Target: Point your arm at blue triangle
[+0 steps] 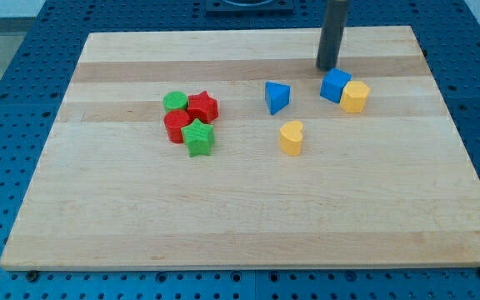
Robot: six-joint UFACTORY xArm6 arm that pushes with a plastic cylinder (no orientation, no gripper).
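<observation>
The blue triangle (277, 97) lies on the wooden board (248, 208), a little right of the board's middle toward the view's top. My tip (327, 67) rests on the board up and to the right of the triangle, well apart from it. The tip is just above the blue cube (335, 85), close to its top edge.
A yellow hexagonal block (355, 97) touches the blue cube's right side. A yellow heart (291, 137) lies below the triangle. At the left, a green cylinder (174, 102), a red star (202, 107), a red block (176, 127) and a green star (197, 137) form a tight cluster.
</observation>
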